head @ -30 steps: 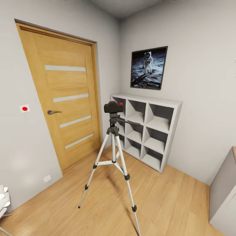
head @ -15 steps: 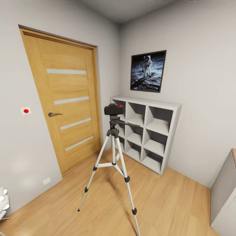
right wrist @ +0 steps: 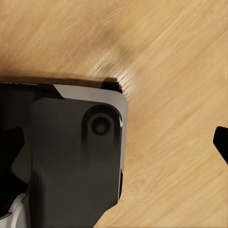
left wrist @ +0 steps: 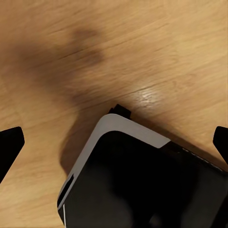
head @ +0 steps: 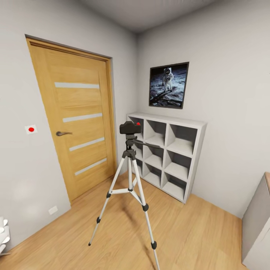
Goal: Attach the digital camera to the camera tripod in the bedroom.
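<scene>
The digital camera [head: 130,128], small and black with a red dot on top, sits on the black head of the camera tripod [head: 129,182]. The tripod stands on the bedroom's wood floor on three silver legs, its pan handle pointing right. In the left wrist view my left gripper [left wrist: 114,145] is open, its dark fingertips [left wrist: 9,147] far apart over bare floor. My right gripper [right wrist: 114,142] is open too, one fingertip [right wrist: 221,140] showing at the picture's edge. Neither holds anything.
An oak door [head: 80,120] with frosted strips is left of the tripod. White cube shelves [head: 168,150] and an astronaut poster [head: 168,85] are behind it. A grey cabinet [head: 258,225] stands at the right. My own dark base [left wrist: 142,190] lies under both wrists.
The whole head view has shifted slightly, so the head camera moved. The tripod and the camera on it stand as before.
</scene>
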Tool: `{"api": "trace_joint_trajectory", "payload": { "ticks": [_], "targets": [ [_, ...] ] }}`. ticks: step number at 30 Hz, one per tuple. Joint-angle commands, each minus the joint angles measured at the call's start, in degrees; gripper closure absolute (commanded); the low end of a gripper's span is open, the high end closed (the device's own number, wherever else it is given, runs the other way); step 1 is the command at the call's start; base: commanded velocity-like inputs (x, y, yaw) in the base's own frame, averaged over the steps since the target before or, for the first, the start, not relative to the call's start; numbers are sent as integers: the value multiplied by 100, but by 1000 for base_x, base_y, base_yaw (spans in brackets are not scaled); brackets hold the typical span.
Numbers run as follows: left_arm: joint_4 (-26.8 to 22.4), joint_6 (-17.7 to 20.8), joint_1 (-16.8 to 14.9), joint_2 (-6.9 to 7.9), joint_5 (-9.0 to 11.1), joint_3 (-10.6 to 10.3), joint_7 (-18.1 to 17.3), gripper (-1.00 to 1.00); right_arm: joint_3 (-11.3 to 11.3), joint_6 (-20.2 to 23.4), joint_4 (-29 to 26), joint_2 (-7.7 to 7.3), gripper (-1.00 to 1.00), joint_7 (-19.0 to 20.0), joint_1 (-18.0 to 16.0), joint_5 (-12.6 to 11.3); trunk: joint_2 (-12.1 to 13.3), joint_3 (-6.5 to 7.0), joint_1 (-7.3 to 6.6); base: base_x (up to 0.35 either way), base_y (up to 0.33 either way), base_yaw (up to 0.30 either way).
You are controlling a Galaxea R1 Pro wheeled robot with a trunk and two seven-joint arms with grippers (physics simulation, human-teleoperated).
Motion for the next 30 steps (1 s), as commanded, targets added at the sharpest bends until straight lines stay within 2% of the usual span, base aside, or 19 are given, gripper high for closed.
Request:
{"api": "trace_joint_trajectory", "payload": {
  "ticks": [1, 19, 30],
  "targets": [
    [-7, 13, 1, 0, 43, -42, 21, -100, 6, 8, 8, -5, -100, 16, -5, 29, -3, 8, 2, 0, 0, 0],
    [-7, 13, 1, 0, 43, -42, 21, -100, 6, 16, -1, -20, -100, 16, -5, 38, -3, 173, 2, 0, 0, 0],
    [-7, 13, 1, 0, 43, -42, 21, -100, 42, 9, -1, -41, -100, 16, -5, 124, -3, 189, 2, 0, 0, 0]
  ]
}}
